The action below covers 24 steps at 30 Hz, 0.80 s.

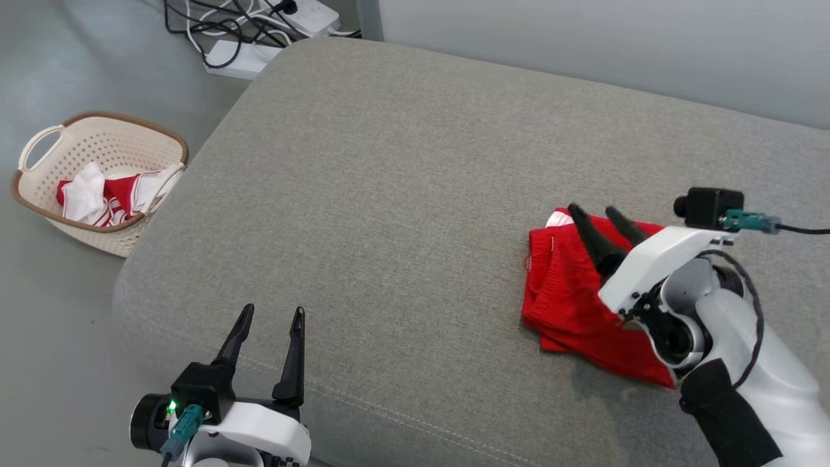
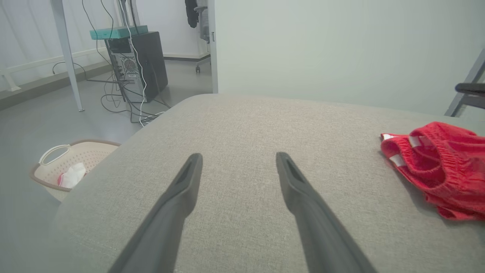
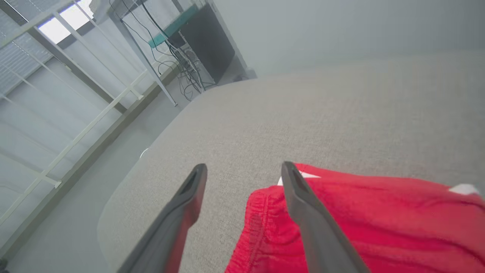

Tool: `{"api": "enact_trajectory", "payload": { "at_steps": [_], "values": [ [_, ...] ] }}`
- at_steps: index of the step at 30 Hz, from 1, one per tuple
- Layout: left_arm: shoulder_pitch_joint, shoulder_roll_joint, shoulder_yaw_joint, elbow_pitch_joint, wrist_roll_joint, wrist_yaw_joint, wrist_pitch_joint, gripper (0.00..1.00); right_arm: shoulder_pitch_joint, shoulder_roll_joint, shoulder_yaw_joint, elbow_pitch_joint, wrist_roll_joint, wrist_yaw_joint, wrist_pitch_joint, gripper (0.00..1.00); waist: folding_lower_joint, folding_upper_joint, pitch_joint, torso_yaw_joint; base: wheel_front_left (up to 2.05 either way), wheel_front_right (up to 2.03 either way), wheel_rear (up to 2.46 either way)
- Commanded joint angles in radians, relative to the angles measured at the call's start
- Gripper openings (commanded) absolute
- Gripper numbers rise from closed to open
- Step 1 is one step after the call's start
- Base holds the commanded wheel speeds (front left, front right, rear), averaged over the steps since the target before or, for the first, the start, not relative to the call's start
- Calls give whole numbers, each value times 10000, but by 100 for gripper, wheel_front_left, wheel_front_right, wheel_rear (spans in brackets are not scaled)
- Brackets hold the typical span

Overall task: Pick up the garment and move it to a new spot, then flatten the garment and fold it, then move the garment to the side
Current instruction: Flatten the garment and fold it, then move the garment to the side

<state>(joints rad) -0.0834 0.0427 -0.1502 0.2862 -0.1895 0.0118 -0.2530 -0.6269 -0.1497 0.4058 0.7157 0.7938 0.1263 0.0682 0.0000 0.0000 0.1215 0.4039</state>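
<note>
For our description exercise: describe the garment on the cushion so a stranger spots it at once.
Find the big grey cushion. Near its right side lies the red garment, with white trim. The other clothes sit in the floor basket; this one lies on the cushion.

The cushion [image 1: 389, 194] lies bare left of the garment [image 1: 564, 292] — basket [image 1: 91, 235] off its edge.

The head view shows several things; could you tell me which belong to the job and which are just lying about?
Job: garment, right gripper, left gripper, cushion.
Lying about: basket, clothes in it, power strips, cables.
</note>
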Motion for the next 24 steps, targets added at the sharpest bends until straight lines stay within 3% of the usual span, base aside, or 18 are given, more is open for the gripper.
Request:
{"api": "enact_trajectory", "payload": {
  "at_steps": [1, 6, 12, 24],
  "values": [
    [-145, 76, 369, -337, 65, 97, -88, 100, -324, -39, 2, -474, 58, 44, -246, 100, 0, 0, -108, -238, 0, 0, 0],
    [-172, 76, 450, -450, 107, 60, -88, 100, -289, -730, -1039, -1327, 323, 44, -878, 100, 0, 0, -268, -789, 0, 0, 0],
    [-157, 76, 361, -456, 79, 13, -88, 100, 894, -1332, -2285, -1428, 667, 44, -1014, 100, 0, 0, -231, -1111, 0, 0, 0],
    [-355, 76, 338, -425, 231, -122, -88, 100, 2488, -626, -2196, -985, 1173, 44, -937, 100, 0, 0, 169, -582, 0, 0, 0]
  ]
}}
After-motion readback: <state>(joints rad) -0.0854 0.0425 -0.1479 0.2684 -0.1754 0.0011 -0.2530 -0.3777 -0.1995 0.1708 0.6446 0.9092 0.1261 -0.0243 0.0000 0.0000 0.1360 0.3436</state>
